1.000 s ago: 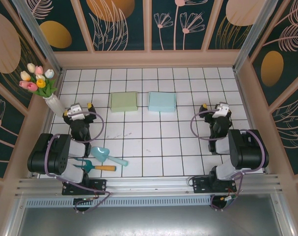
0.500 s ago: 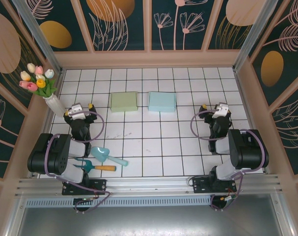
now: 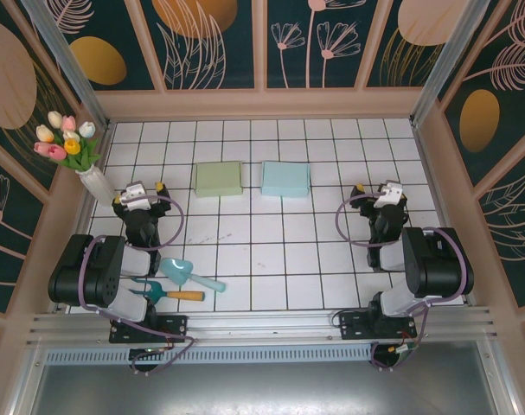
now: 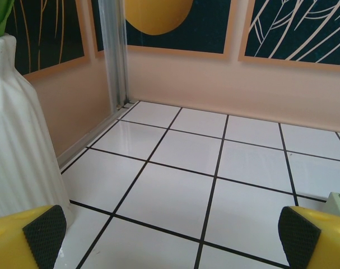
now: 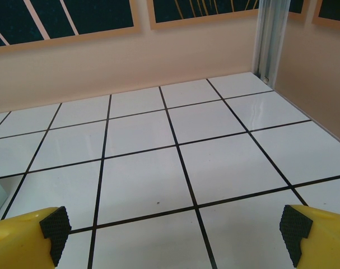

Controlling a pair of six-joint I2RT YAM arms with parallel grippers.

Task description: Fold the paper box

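Green paper box (image 3: 218, 179) and blue paper box (image 3: 285, 178) unmoved; left fingers (image 4: 43, 227) and right fingers (image 5: 296, 227) stay spread, empty

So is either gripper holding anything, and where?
Nothing is held. The left gripper and right gripper are both open; the green box and blue box lie untouched.

vase (image 3: 95, 183): white, ribbed, upright at the left edge of the tiles (image 3: 271, 259)
tulips (image 3: 65, 138): pink, white and yellow, standing in the vase
trowel (image 3: 186, 276): teal, lying on the near-left tiles
hand fork (image 3: 171, 294): orange handle, just beside the trowel, nearer the front edge
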